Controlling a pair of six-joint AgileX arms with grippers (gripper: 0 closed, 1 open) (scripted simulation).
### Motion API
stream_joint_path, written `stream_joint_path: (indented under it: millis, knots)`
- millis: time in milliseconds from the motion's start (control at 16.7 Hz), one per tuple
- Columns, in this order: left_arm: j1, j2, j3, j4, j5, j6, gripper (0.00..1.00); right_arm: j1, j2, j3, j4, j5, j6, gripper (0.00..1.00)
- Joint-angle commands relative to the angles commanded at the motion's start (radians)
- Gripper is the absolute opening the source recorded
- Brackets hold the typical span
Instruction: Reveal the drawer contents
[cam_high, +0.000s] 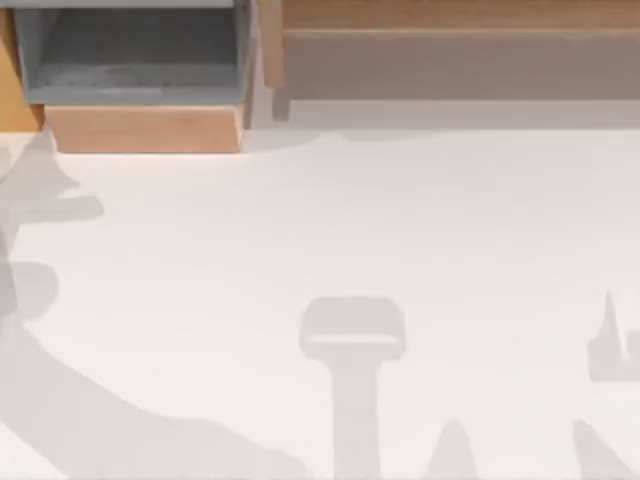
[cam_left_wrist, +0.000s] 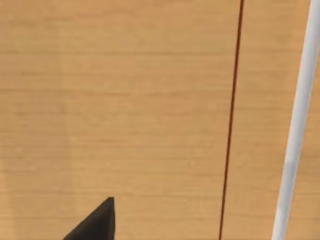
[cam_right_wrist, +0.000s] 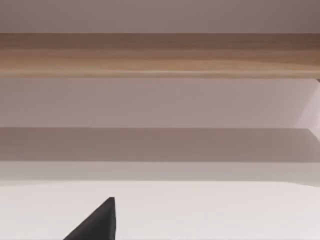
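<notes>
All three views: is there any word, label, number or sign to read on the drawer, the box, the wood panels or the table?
None: no text stands anywhere.
Drawer: plain wood and grey inside.
Box: bare tan front.
Table: bare white, shadows only.
Left wrist view: plain wood grain, a dark red line.

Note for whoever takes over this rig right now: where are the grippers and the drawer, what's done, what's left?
Left gripper: close against a tan wood panel with a white bar.
Right gripper: over the white table, facing a wooden bar.
The drawer sits at the top view's upper left, partly in view, its pale grey inside showing.
Done: it looks pulled out.
Left: check it is fully open; I cannot tell.
</notes>
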Motion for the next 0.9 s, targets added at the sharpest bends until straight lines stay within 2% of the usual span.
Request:
stream_joint_path:
  millis: [360,900]
  knots:
    - [-0.004,0.002,0.002,-0.002,0.002,0.003,1.00,0.000,0.000,0.000,0.000,0.000,0.000,1.00]
    - [-0.025,0.058,0.117,-0.059,-0.020,0.004,1.00,0.000,0.000,0.000,0.000,0.000,0.000,1.00]
